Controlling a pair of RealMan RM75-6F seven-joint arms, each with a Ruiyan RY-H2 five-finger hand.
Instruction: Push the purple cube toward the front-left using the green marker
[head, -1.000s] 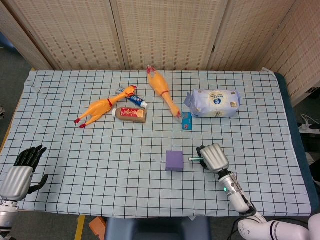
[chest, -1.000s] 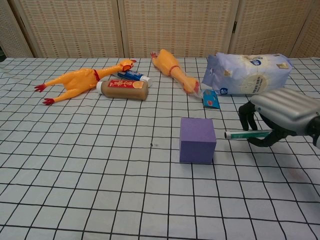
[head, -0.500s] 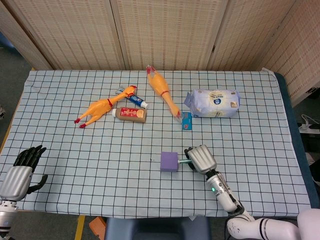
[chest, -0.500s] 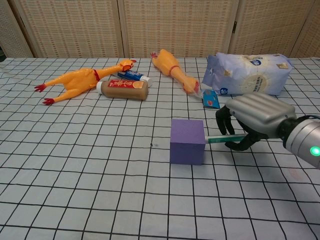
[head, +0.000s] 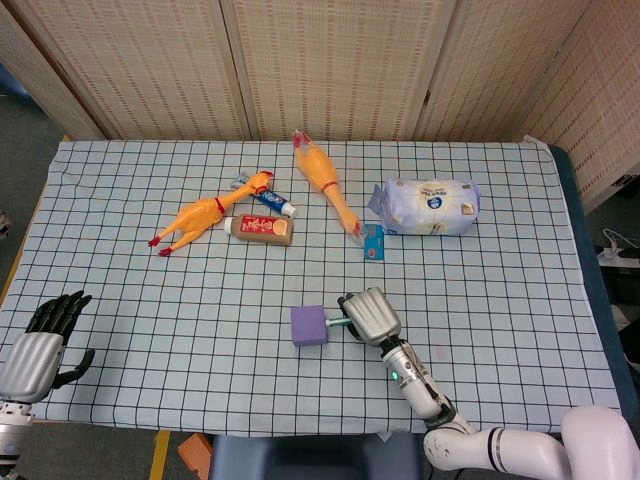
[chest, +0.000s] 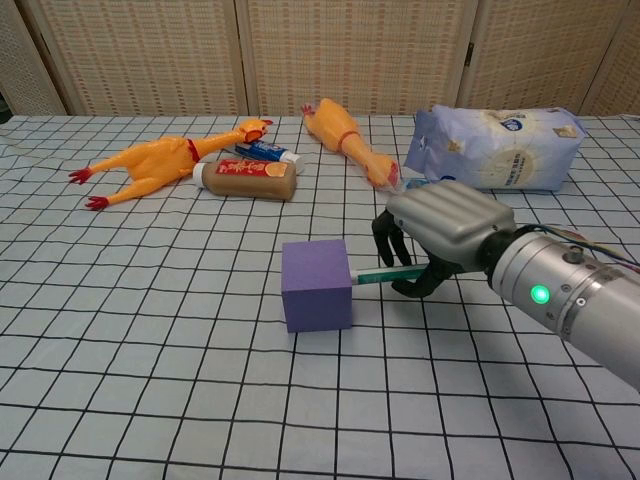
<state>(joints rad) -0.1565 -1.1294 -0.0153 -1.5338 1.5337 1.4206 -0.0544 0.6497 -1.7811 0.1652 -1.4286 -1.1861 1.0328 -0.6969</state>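
Observation:
A purple cube (head: 309, 325) (chest: 316, 284) sits on the checked tablecloth near the front middle. My right hand (head: 370, 314) (chest: 442, 231) grips a green marker (head: 337, 323) (chest: 376, 273) that lies level, its tip touching the cube's right face. The hand is just to the right of the cube. My left hand (head: 40, 345) hovers at the table's front-left corner, fingers apart and holding nothing; the chest view does not show it.
Two yellow rubber chickens (head: 205, 214) (head: 324, 180), a brown bottle (head: 259, 229), a toothpaste tube (head: 273, 202), a small blue packet (head: 374, 243) and a white-blue bag (head: 427, 206) lie further back. The table's front edge (head: 300, 432) is some way in front of the cube.
My right hand has moved left with the marker, first reaching the cube, then sliding it leftward by about two grid squares. The left hand has not moved.

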